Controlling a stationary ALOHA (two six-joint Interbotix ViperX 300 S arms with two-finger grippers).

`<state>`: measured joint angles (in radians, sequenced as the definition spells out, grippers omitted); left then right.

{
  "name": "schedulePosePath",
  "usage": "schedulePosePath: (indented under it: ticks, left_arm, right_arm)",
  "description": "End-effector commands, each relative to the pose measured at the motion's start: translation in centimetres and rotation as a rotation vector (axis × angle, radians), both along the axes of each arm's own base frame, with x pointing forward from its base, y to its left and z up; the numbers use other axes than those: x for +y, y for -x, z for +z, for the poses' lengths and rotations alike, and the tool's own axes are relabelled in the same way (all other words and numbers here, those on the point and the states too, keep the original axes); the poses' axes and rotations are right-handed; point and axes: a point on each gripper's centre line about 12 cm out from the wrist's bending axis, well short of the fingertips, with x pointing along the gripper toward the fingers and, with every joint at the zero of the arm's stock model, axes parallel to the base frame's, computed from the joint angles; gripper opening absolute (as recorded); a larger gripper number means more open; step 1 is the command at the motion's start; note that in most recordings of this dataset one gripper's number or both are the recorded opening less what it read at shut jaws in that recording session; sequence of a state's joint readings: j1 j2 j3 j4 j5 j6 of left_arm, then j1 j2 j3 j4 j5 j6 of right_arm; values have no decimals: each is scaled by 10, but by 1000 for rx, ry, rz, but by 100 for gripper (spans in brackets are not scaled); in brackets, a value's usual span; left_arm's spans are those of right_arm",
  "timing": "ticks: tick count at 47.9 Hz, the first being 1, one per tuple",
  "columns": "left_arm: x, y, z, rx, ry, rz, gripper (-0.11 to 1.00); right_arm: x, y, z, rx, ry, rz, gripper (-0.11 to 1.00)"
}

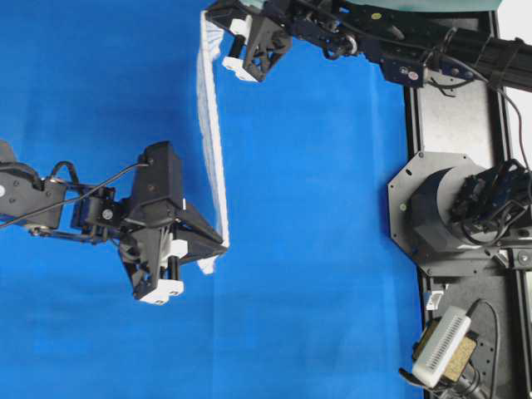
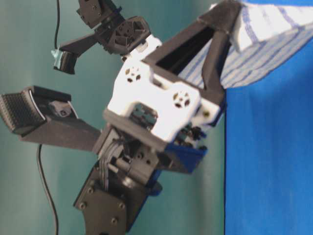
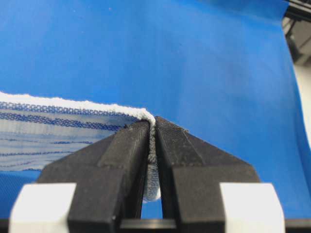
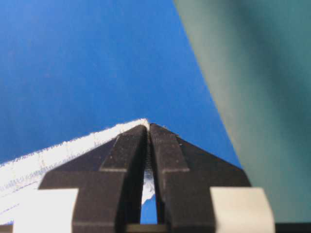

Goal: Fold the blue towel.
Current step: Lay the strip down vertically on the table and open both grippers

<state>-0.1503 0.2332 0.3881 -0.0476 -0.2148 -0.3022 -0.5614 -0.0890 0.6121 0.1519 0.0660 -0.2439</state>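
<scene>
Towel corners sit pinched in both pincers, and the blue towel [image 1: 213, 141] hangs stretched between them as a narrow white band with thin blue stripes, lifted above the bright-blue table covering [image 1: 316, 249].

Left gripper [image 1: 218, 246] is clenched on one corner: in the left wrist view its two black fingers [image 3: 129, 145] press together with the white hem squeezed in the slit, and the striped cloth runs off to the left of the pincer, taut and edge-on. A small tuft of cloth pokes out just beneath the fingertips in the overhead view.

Right gripper [image 1: 218, 29] is likewise clamped on the opposite corner near the top edge of the overhead view. From its wrist camera the fingers [image 4: 127, 145] meet at a point with the towel's edge caught between them, the cloth trailing down and to the left of the pincer.

At table level, the near pincer's black fingers hold the cloth up high, the striped fabric fanning away to its right above the covering.

Beside the covering stands a dark arm base [image 1: 453, 208] on a grey plate.
</scene>
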Motion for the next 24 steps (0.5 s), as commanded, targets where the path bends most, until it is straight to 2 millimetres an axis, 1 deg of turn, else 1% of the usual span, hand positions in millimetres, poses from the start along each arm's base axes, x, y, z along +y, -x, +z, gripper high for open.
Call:
schedulePosePath:
  ticks: [1,8,12,18,24]
  left_arm:
    - [-11,-5,19,-66,-2,-25,3]
    - [-9,-2,14,-56,-3,-23,3]
    - [-9,4,9,-39,0,-22,3]
    - [-9,17,2,-22,18,-15,3]
    - [-11,33,-3,-29,41,-13,3]
  right_arm:
    - [-14,10,16,-34,24,-44,14]
    - [-14,10,15,-26,23,-41,14]
    - [-16,8,12,-20,19,-42,14]
    - [-20,1,4,-5,6,-42,14]
    - [-23,-10,-4,9,0,-30,14]
